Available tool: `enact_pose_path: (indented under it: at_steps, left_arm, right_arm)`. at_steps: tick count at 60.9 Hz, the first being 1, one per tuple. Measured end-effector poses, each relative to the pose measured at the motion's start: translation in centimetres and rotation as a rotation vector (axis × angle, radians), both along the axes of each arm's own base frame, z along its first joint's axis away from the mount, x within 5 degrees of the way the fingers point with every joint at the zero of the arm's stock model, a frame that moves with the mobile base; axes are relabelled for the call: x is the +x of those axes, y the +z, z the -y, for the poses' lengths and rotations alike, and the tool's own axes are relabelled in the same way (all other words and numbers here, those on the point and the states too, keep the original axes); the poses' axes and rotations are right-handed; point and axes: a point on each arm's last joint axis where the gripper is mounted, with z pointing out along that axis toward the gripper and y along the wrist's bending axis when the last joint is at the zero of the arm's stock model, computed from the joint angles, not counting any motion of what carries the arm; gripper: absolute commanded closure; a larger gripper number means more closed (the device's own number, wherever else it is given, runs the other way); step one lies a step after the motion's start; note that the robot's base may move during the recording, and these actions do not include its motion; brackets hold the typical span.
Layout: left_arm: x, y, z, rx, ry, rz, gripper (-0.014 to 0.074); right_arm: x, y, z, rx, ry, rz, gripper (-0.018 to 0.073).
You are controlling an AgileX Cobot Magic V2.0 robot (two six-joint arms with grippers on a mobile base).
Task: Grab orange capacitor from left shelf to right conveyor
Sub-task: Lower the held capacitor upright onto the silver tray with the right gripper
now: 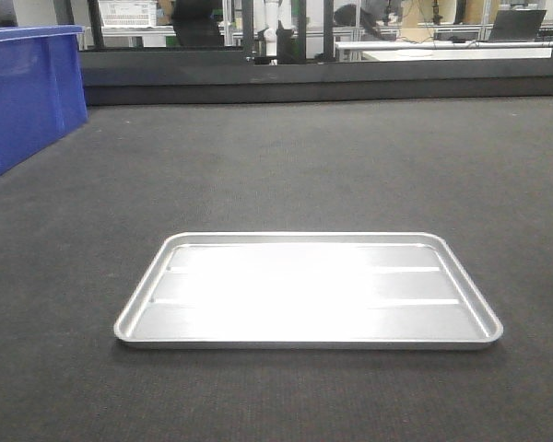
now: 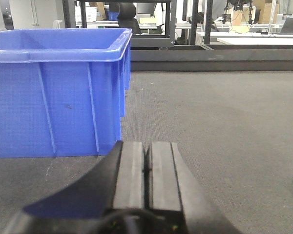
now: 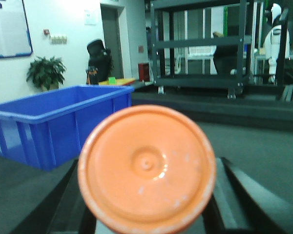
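Note:
The orange capacitor [image 3: 146,168] fills the right wrist view, its round flat end facing the camera. My right gripper [image 3: 149,187] is shut on it, with dark fingers [image 3: 241,190] showing on both sides of it. It is held above the right conveyor [image 3: 268,146], a dark charcoal belt that also spreads across the front view [image 1: 350,166]. My left gripper [image 2: 147,156] is shut and empty, low over the belt [image 2: 224,122]. Neither gripper shows in the front view. The left shelf is out of view.
A shallow silver tray [image 1: 309,343] lies on the belt in the front view. A blue plastic bin [image 1: 28,92] stands at the belt's far left; it also shows in the left wrist view [image 2: 53,92] and the right wrist view [image 3: 53,122]. A black rail [image 1: 323,81] bounds the far side.

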Motion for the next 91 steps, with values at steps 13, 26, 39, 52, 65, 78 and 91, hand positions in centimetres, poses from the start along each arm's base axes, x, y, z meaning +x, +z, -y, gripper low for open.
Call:
enact_pose_path:
  at_steps: [13,26,39,52,65,78,91]
  left_arm:
    - [0.0,0.0,0.0,0.0,0.0,0.0,0.0701]
    - [0.0,0.0,0.0,0.0,0.0,0.0,0.0701]
    - [0.0,0.0,0.0,0.0,0.0,0.0,0.0701]
    - [0.0,0.0,0.0,0.0,0.0,0.0,0.0701]
    - [0.0,0.0,0.0,0.0,0.0,0.0,0.0701]
    - [0.0,0.0,0.0,0.0,0.0,0.0,0.0701]
    - [0.0,0.0,0.0,0.0,0.0,0.0,0.0701]
  right_arm:
    - [3.0,0.3,-2.0,-0.012,0.018,-0.058,0.0511]
    - [9.1,-2.2,-5.9,-0.127,0.027,-0.274,0.0511]
    - [14.2,-5.9,-9.2,-0.192,0.044,-0.379,0.0511]
    - [17.0,-9.3,-11.6,-0.289,0.109,-0.364,0.0511]
    - [18.3,-12.5,-12.8,-0.306,0.147,-0.437,0.0504]
    - [18.3,-14.2,-14.0,-0.318,0.192,-0.492,0.0157]
    - [18.3,-15.2,-14.6,-0.335,0.211,-0.513,-0.0064]
